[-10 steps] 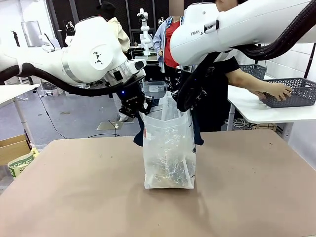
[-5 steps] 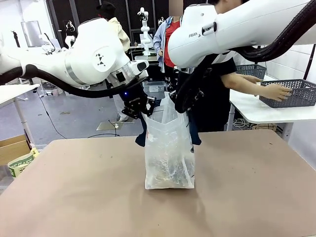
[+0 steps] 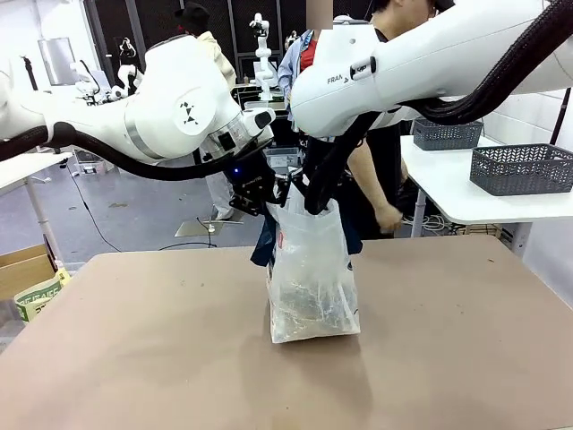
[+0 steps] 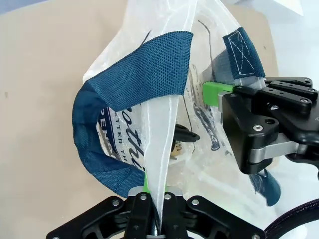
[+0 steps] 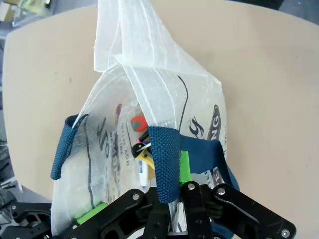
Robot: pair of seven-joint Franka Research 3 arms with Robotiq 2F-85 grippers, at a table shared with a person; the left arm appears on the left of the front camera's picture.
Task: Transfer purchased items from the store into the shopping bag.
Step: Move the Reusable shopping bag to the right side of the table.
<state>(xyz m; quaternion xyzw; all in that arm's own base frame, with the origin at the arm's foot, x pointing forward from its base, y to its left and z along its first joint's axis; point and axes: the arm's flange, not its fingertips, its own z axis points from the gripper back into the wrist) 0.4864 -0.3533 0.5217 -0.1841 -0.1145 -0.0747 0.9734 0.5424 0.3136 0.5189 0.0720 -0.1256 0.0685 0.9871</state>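
Note:
The shopping bag, translucent white with navy handles, stands upright on the brown table. My left gripper is shut on the left side of its rim, my right gripper shut on the right side. In the left wrist view my left gripper pinches the bag film, with the right gripper across the mouth. Down inside lie small dark and brownish purchased items. In the right wrist view my right gripper pinches the rim beside a navy handle; a yellow-and-black item shows inside.
A person stands behind the bag, one hand hanging low near the table's far edge. Two dark grey lattice baskets sit on a white side table at the right. A cardboard box is on the floor at the left.
The person's hand has left the lattice basket and come down behind the bag. Both grippers and the bag's top have shifted slightly closer together, still gripping the rim.

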